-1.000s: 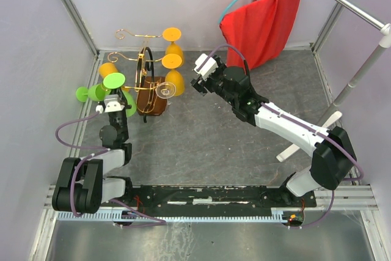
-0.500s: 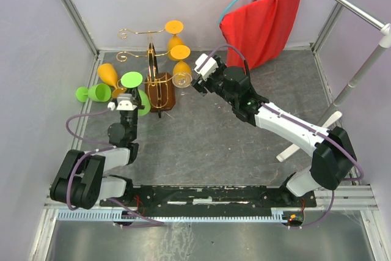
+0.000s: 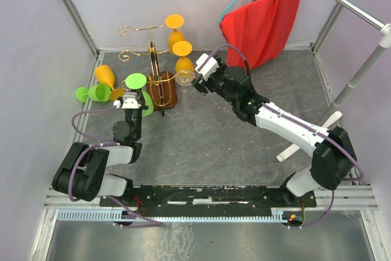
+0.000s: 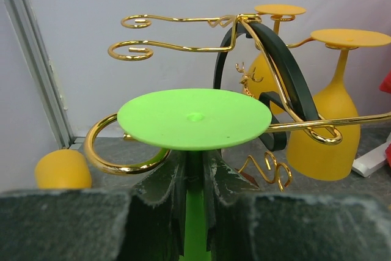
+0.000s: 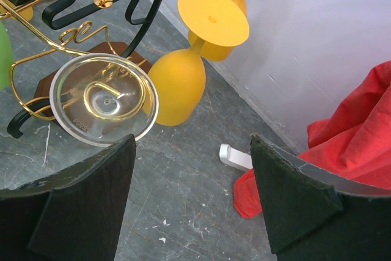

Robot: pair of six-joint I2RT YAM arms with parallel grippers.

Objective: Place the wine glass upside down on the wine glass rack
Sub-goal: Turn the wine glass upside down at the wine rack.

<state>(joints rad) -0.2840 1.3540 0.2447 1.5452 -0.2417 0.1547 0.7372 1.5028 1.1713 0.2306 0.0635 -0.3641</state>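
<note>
Grey surface, pale walls; the wine glass rack (image 3: 164,97) stands toward the far left corner. Left jaws are pinched nearly closed on the stem of the green wine glass (image 4: 194,118), held foot-up with its stem vertical, just near-left of the rack. A free curled wire arm (image 4: 116,151) lies just beyond the foot, slightly lower. My left arm is nearer, I judge. Right jaws gape wide, holding nothing, beside a hanging clear glass (image 5: 104,99).

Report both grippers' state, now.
Left gripper: closed on the green wine glass stem, glass upside down.
Right gripper: open, holding nothing.
</note>
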